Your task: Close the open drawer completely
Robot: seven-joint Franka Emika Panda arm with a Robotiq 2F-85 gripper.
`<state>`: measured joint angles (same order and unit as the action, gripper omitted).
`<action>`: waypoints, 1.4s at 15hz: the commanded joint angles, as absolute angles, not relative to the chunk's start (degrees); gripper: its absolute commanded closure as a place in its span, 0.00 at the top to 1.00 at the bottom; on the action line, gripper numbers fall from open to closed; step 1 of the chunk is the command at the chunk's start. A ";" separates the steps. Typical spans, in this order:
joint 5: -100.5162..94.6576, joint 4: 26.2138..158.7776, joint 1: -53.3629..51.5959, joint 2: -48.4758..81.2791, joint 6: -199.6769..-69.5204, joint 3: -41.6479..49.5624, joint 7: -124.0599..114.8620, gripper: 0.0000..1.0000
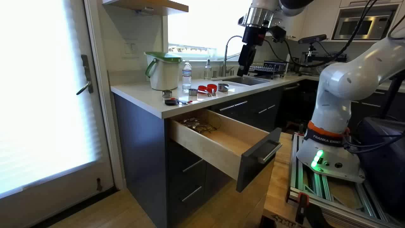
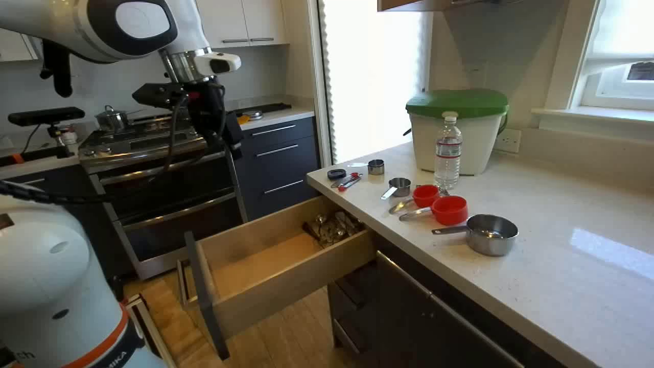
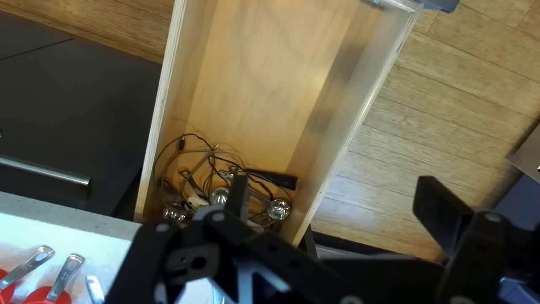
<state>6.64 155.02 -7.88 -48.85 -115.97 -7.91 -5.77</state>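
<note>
Clearly open, dark-fronted wooden drawer (image 1: 221,154).

wht arm (image 1: 343,80) | orng ring (image 1: 319,129) | blk gripper (image 1: 243,69) | blk cbls (image 2: 56,197) | grn LEDs (image 1: 316,159)

Drawer (image 1: 234,139) is open, pulled well out of the cabinet (image 1: 144,158). Wide shallow box, light wood sides (image 1: 205,148), wood base (image 3: 261,84); layered edges visible along the rims (image 3: 162,95) in the wrist view. Front (image 1: 250,167) is flat, dark grey, upright, well apart from the cabinet. Silver bar handle (image 1: 272,153) runs horizontally on its outer face. Sits level just below the counter (image 1: 142,96), near the corner, back end tucked underneath. Wrist view looks down into it: box slanted, front end toward the top, front mostly cropped. Front half of the base is bare.
</note>
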 commanded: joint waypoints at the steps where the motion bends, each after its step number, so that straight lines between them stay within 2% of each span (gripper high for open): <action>1: 6.63 154.89 -7.84 -48.82 -115.80 -7.90 -5.74 1.00; 9: 6.62 154.88 -7.84 -48.81 -115.80 -7.90 -5.74 1.00; 13: 7.65 154.50 -11.37 -42.45 -114.90 -7.24 0.79 1.00; 21: 7.64 155.52 -20.25 -28.84 -125.95 -7.87 16.96 1.00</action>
<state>6.82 155.25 -17.32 -33.39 -122.23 -8.42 10.67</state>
